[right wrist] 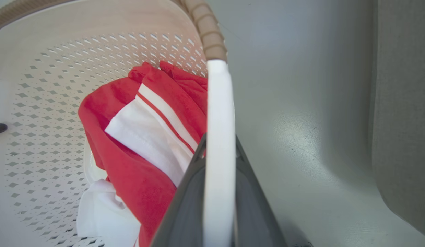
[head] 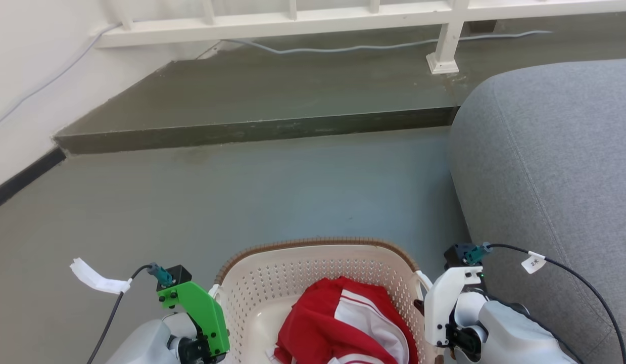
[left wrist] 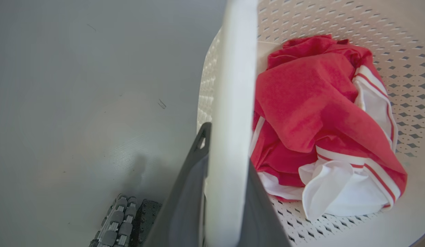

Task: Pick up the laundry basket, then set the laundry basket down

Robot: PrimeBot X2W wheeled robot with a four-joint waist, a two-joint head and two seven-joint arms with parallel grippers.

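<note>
The laundry basket (head: 313, 270) sat low between the two arms, with red and white clothes (head: 343, 323) inside. It was not clear if it touched the floor (head: 267, 192). The floor lay open in front, up to a dark step (head: 252, 131). A grey sofa (head: 545, 177) stood close on the right. The left gripper (left wrist: 227, 151) squeezed the left handle (left wrist: 231, 85), one dark finger on each side. The right gripper (right wrist: 219, 147) held the right handle (right wrist: 217, 103) the same way. Both wrists pointed down by the basket's sides.
</note>
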